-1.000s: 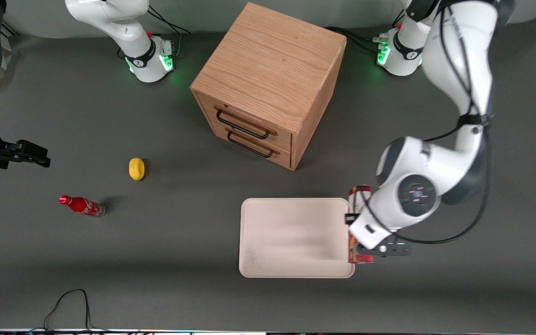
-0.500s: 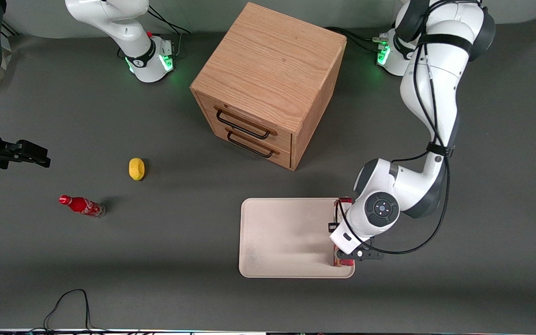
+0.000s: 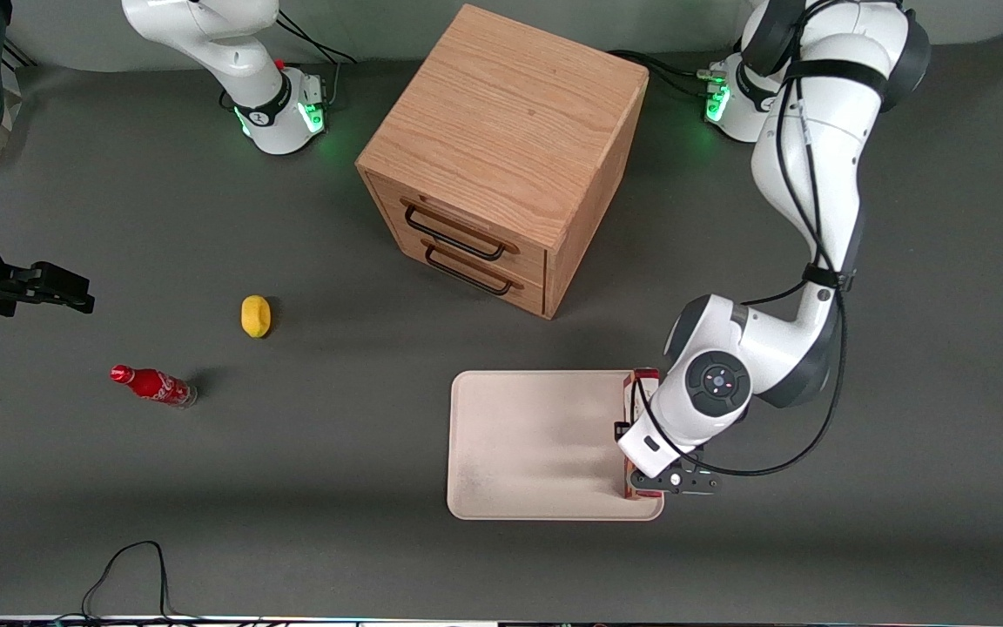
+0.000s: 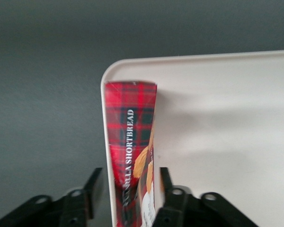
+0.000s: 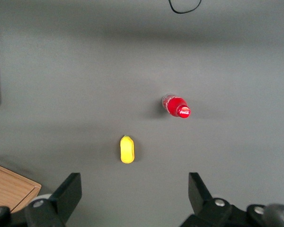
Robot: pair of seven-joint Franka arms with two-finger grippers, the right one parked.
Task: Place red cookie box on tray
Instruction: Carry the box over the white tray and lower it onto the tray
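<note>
A dark grey table is showing from above in the front view. The cream-white tray (image 3: 545, 444) is lying at lower centre of that frame, nearer the camera than a wooden two-drawer cabinet (image 3: 501, 157) at upper centre. The working arm is reaching down at the right of the frame, and its gripper (image 3: 651, 477) is hanging over the tray's edge on the working arm's side, near the lower right corner of the tray.

The red cookie box (image 4: 131, 156), a slim tartan carton, is lying lengthwise along that edge of the tray (image 4: 217, 123), just inside the rim. In the wrist view the fingers (image 4: 93, 185) are standing apart on either side of the box with a visible gap, so the claw is no longer pinching it; the box appears to be resting on the tray by itself.

Judging from this, the placing is essentially done, with the box sitting close to the rim. What is left seems to be lifting the arm clear without nudging the carton.

Toward the parked arm's end, at left of the front frame, a yellow lemon-like object (image 3: 256, 315) and a small red soda bottle (image 3: 153, 385) are lying on the table, well apart from the tray.
</note>
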